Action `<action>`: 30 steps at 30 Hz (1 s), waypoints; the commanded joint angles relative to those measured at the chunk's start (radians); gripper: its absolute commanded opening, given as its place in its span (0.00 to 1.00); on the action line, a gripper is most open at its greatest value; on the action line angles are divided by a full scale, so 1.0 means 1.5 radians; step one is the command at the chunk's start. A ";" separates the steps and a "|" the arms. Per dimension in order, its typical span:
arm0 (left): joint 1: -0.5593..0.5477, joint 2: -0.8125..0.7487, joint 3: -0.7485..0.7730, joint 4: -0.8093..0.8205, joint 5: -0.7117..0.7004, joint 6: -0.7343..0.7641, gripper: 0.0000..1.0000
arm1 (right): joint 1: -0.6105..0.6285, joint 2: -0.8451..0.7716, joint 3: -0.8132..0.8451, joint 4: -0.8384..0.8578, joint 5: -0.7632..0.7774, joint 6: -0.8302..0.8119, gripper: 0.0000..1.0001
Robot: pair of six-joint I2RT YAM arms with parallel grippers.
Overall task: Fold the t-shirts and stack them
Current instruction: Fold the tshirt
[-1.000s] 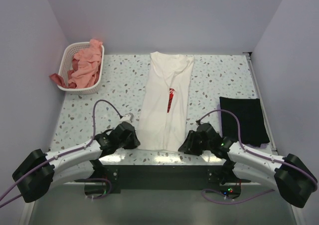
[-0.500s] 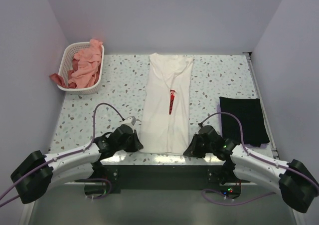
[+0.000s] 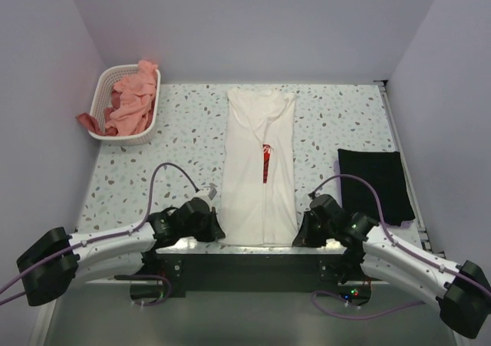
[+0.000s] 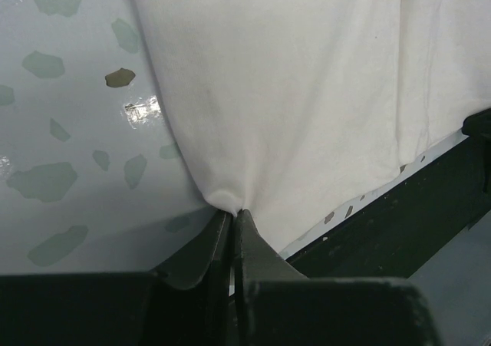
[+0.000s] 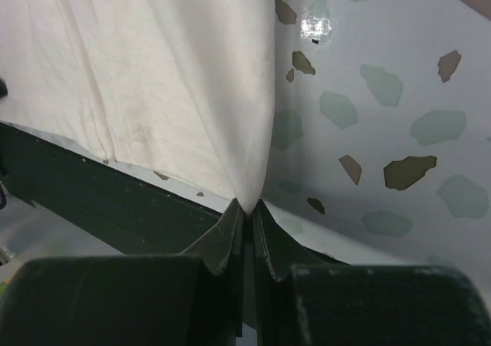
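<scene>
Item, left gripper [image 4: 232,212] and right gripper [image 5: 247,205]: both clenched, each pinching a near hem corner of the cream-white t-shirt [image 3: 259,169], cloth peaking between the jaws. I judge I should lift both corners level and carry them away together, hem taut, so the strip doubles square. Item, that shirt: a long narrow strip running from my jaws up the middle of the table [image 3: 176,143], near edge at the table's lip, black t-shirt [image 3: 370,183] well apart to the right.

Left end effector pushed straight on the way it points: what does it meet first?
The cream tee: the left end effector is shut on its near corner, and the cloth spreads directly ahead of it.
</scene>
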State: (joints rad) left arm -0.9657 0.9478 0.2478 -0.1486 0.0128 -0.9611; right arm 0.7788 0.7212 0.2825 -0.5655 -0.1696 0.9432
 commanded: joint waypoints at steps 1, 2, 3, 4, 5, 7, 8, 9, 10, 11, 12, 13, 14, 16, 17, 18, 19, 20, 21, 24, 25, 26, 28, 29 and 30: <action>-0.004 0.028 0.013 -0.018 -0.001 -0.004 0.00 | 0.002 0.023 0.017 -0.010 -0.003 -0.018 0.03; -0.004 0.030 0.013 -0.014 0.001 -0.004 0.00 | 0.003 0.027 0.012 0.010 -0.012 -0.015 0.03; -0.004 0.032 0.014 -0.014 0.001 -0.003 0.00 | 0.001 0.031 0.011 0.018 -0.015 -0.012 0.03; -0.005 0.032 0.015 -0.013 0.002 -0.001 0.00 | 0.002 0.033 0.009 0.025 -0.018 -0.012 0.03; -0.005 0.032 0.018 -0.014 0.001 0.001 0.00 | 0.001 0.038 0.008 0.037 -0.023 -0.010 0.03; -0.005 0.033 0.021 -0.015 -0.002 0.003 0.00 | 0.002 0.044 0.010 0.041 -0.026 -0.012 0.03; -0.004 0.035 0.020 -0.014 -0.002 0.006 0.00 | 0.002 0.048 0.009 0.049 -0.027 -0.013 0.04; -0.004 0.038 0.020 -0.014 -0.002 0.005 0.00 | 0.002 0.051 0.008 0.053 -0.031 -0.013 0.04; -0.004 0.046 0.020 -0.012 0.002 0.005 0.00 | 0.001 0.054 0.009 0.054 -0.031 -0.015 0.04; -0.004 0.048 0.019 -0.009 0.004 0.004 0.00 | 0.001 0.057 0.010 0.054 -0.032 -0.016 0.04; -0.004 0.049 0.020 -0.008 0.005 0.003 0.00 | 0.002 0.056 0.012 0.053 -0.031 -0.018 0.04; -0.004 0.047 0.024 -0.010 0.006 0.003 0.00 | 0.002 0.053 0.018 0.048 -0.030 -0.019 0.04; -0.004 0.045 0.028 -0.012 0.003 0.004 0.00 | 0.002 0.050 0.022 0.045 -0.029 -0.020 0.04; -0.004 0.039 0.043 -0.027 -0.001 0.008 0.00 | 0.002 0.048 0.030 0.034 -0.025 -0.022 0.04; -0.004 0.039 0.063 -0.041 -0.006 0.016 0.00 | 0.002 0.046 0.042 0.027 -0.023 -0.022 0.03; -0.003 0.043 0.075 -0.048 -0.006 0.021 0.00 | 0.001 0.045 0.048 0.024 -0.010 -0.024 0.03; -0.003 0.046 0.088 -0.057 -0.024 0.025 0.00 | 0.002 0.045 0.069 0.019 -0.001 -0.029 0.03; 0.001 0.050 0.117 -0.076 -0.034 0.035 0.00 | 0.002 0.047 0.083 0.009 0.008 -0.035 0.03; 0.005 0.060 0.131 -0.082 -0.037 0.042 0.00 | 0.002 0.056 0.096 0.005 0.016 -0.041 0.03; 0.035 0.082 0.170 -0.081 -0.027 0.066 0.00 | 0.000 0.087 0.158 -0.006 0.058 -0.070 0.03; 0.046 0.089 0.176 -0.074 -0.018 0.073 0.00 | -0.001 0.115 0.186 -0.001 0.067 -0.086 0.03; 0.073 0.098 0.188 -0.058 0.005 0.083 0.00 | -0.002 0.130 0.198 0.004 0.084 -0.094 0.03; 0.116 0.130 0.209 -0.037 0.042 0.094 0.00 | -0.021 0.177 0.234 0.028 0.093 -0.121 0.03; 0.129 0.142 0.219 -0.021 0.047 0.104 0.00 | -0.030 0.193 0.245 0.038 0.096 -0.130 0.03; 0.141 0.170 0.231 -0.017 0.048 0.109 0.00 | -0.041 0.210 0.255 0.051 0.095 -0.139 0.03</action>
State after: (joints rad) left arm -0.8112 1.1412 0.5297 -0.2371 0.0399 -0.8619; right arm 0.7525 0.9775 0.6003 -0.5442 -0.0875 0.8139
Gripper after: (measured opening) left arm 0.080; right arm 0.062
